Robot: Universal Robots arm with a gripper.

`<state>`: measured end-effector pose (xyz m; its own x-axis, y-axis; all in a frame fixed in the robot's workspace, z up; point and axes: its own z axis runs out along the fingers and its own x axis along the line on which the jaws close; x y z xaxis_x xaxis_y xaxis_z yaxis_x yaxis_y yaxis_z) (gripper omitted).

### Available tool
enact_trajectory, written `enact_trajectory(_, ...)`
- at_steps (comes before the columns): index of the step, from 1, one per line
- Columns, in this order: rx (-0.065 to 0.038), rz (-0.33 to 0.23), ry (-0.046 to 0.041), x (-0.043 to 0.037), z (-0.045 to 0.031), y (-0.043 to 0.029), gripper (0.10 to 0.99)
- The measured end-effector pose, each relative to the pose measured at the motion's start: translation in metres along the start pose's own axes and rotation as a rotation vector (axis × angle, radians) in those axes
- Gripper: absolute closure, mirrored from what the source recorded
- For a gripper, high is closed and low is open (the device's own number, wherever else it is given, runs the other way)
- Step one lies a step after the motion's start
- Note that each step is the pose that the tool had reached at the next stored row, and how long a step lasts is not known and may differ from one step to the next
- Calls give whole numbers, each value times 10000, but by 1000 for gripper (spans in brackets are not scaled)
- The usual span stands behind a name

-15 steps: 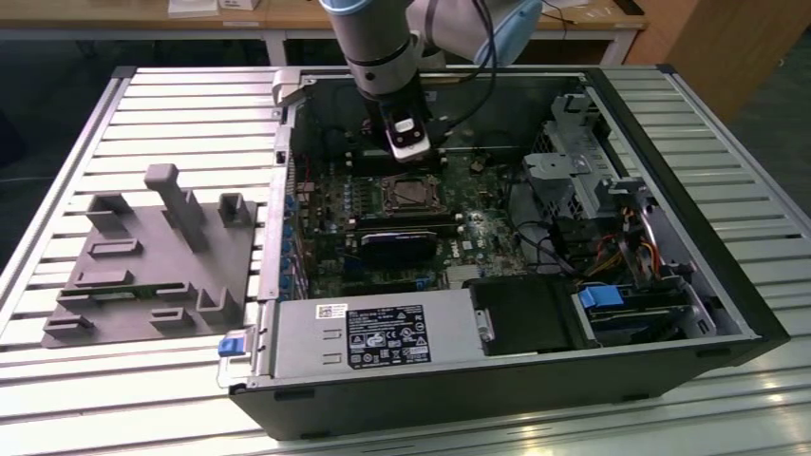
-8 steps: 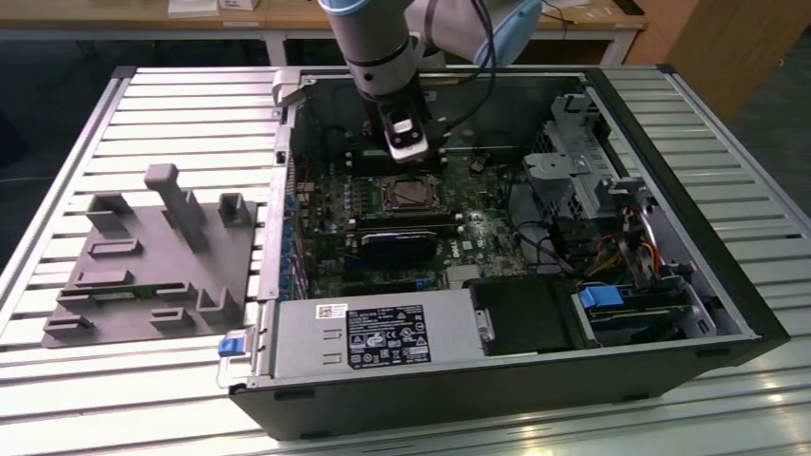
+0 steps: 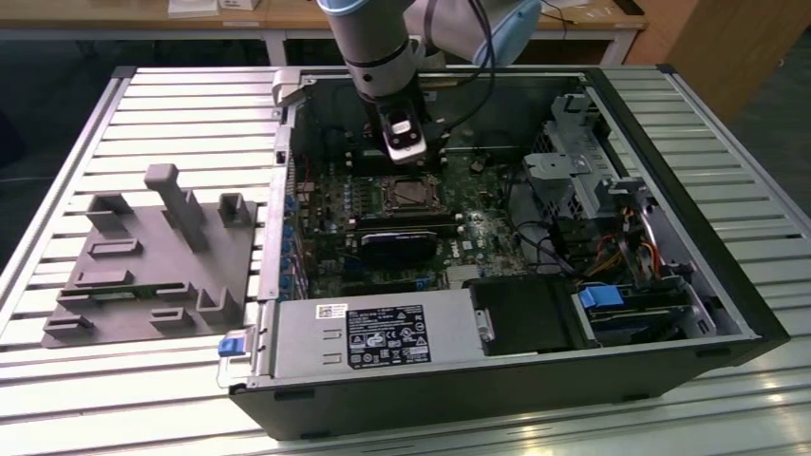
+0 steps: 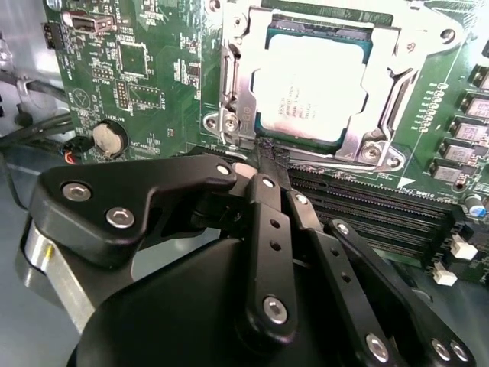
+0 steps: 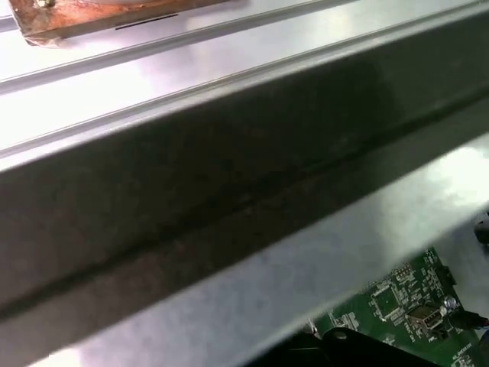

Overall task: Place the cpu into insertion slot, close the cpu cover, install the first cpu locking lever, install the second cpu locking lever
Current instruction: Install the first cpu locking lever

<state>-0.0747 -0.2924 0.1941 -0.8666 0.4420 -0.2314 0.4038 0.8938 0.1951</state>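
Note:
The cpu (image 4: 309, 84), a flat square chip with a silvery top, lies in the insertion slot (image 3: 408, 194) on the green circuit board. The cpu cover (image 4: 386, 115), a thin silvery frame, lies flat around the chip, whose top shows through its window. In the second wrist view my gripper (image 4: 269, 153) is shut, its black fingertips (image 4: 263, 183) pressed together just beside the socket's edge, next to the memory slots. They pinch no lever. In the exterior view the gripper (image 3: 408, 154) hangs inside the open case just behind the socket.
A grey power-supply box (image 3: 374, 342) fills the case's near side. A black rounded block (image 3: 393, 247) sits in front of the socket. Drive cage and cables (image 3: 595, 190) crowd the exterior view's right. A grey fixture (image 3: 152, 256) lies on the slatted table. The case wall (image 5: 229, 191) is close.

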Motion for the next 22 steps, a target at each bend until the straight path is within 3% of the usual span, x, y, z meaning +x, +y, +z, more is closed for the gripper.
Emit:
enact_trajectory(11,104,273,-75,37,15,69,984)
enact_trajectory(22,252,276,-150,42,28,70,984)
